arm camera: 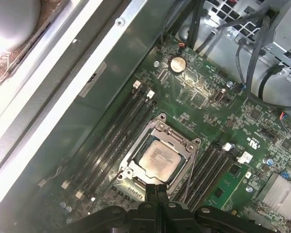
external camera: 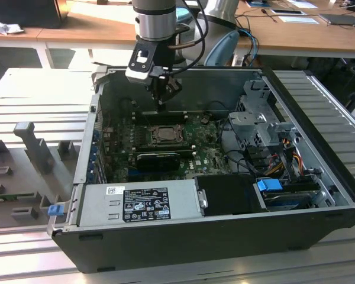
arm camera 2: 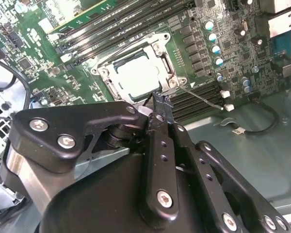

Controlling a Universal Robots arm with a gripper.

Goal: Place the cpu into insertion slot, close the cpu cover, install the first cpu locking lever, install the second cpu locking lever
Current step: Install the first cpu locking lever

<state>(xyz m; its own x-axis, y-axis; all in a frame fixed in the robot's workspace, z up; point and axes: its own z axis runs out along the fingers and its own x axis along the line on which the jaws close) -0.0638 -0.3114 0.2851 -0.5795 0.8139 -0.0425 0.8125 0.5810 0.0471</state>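
Looking into the open case (external camera: 225, 242), we find the cpu (arm camera: 157, 155) lying flat in the insertion slot (arm camera: 123, 171). It sits on the green board (external camera: 210, 155), nearer the case's far wall than the near edge where the grey power supply (external camera: 139, 204) sits. The cpu cover (arm camera: 179, 138) appears folded down around the chip, its silver frame showing on all four sides.

The gripper (arm camera 2: 160, 99) hangs just above one edge of the socket. Its two black fingers are pressed together, and we see nothing between them. A thin wire lever (arm camera 2: 203, 99) runs out from the socket's corner over the long black memory slots (arm camera: 109, 145). We judge it is not hooked down, though we cannot tell for certain.

Our main worry is how little room there is. The closed tips are close to both the cover and the chip's bare face, so a descent slightly off line could strike either one instead of the wire. The lever is thin and springy. If we catch it near the end of the tips, it could slip off and snap back across the memory slots. We also cannot see whether the cover is fully flat. If it is not, pressing a lever home could load the chip unevenly in its socket.
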